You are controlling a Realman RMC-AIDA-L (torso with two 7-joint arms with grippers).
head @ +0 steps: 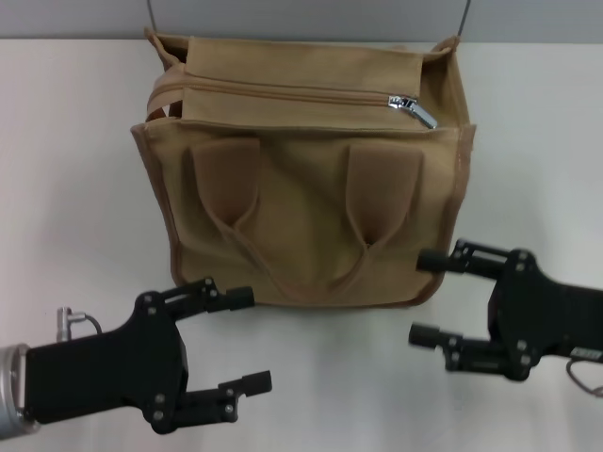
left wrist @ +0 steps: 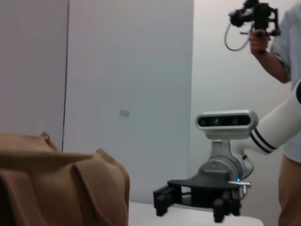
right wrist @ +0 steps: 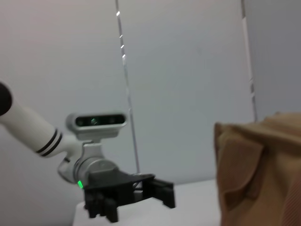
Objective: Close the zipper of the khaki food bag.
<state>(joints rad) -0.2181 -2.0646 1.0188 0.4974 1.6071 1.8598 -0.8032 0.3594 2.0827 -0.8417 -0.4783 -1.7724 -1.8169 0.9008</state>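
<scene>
The khaki food bag (head: 301, 179) stands on the white table (head: 75, 169), centred ahead of me, with its 2 looped handles (head: 306, 202) lying flat against the near face. The zipper (head: 301, 94) runs across the top panel. Its silver pull tab (head: 415, 108) sits near the right end of the line, tilted down toward the right.

My left gripper (head: 247, 341) hovers low in front of the bag's near left corner, released, with both fingers spread apart and holding nothing. My right gripper (head: 426, 298) hovers just beside the bag's near right corner, also released, with its fingers apart and empty. Neither gripper touches the bag.

In the left wrist view, a person (left wrist: 287, 56) stands behind my right arm holding a camera rig (left wrist: 254, 16).
</scene>
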